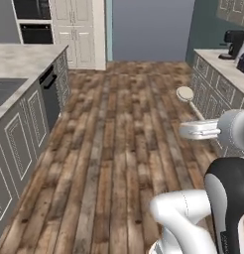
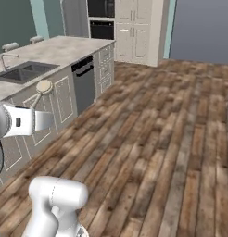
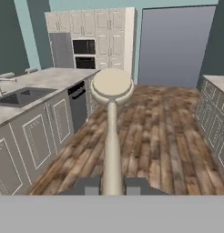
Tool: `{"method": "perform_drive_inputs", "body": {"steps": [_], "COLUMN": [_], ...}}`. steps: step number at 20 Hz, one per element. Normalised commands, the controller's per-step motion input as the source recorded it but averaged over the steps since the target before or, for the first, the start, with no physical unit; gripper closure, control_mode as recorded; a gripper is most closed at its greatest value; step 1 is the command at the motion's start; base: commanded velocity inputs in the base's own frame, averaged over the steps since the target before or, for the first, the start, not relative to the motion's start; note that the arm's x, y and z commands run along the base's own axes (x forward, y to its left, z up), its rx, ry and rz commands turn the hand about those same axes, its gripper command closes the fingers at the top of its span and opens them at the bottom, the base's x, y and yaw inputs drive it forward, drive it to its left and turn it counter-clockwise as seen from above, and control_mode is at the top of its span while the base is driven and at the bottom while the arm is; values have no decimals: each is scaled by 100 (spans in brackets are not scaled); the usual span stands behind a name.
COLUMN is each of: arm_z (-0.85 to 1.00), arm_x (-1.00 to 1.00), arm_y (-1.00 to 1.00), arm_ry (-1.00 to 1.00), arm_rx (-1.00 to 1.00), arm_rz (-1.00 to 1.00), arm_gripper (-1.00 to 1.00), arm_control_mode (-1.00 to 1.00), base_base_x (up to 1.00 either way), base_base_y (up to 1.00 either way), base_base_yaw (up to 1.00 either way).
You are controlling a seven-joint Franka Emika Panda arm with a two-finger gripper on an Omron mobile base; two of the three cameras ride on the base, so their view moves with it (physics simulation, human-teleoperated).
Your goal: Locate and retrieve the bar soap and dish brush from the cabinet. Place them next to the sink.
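Dish brush (image 3: 112, 118) is clamped by its handle in the pincer (image 3: 112, 185), long axis pointing away from the hand with the round head far, held above the wooden floor (image 1: 119, 149), arm extended forward, the sink (image 2: 23, 72) on the left surface (image 2: 60, 48).

Beige dish brush (image 3: 112, 113), dark grey sink (image 3: 22, 96) in beige marbled counter (image 3: 50, 79), brown plank floor (image 3: 150, 136).

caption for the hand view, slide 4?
Fingers shut on the brush handle, disc head forward, mid-kitchen; sink in the island counter at left.
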Motion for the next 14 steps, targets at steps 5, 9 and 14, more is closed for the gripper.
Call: {"method": "perform_drive_inputs", "body": {"steps": [5,9,14], "arm_z": [0,0,0], "arm_x": [0,0,0], "arm_y": [0,0,0], "arm_ry": [0,0,0], "arm_rx": [0,0,0], "arm_rz": [0,0,0], "arm_gripper": [100,100,100], "arm_control_mode": [100,100,100], "base_base_x": [24,32,49], "base_base_y": [39,39,39], "base_base_yaw": [32,31,23]}}
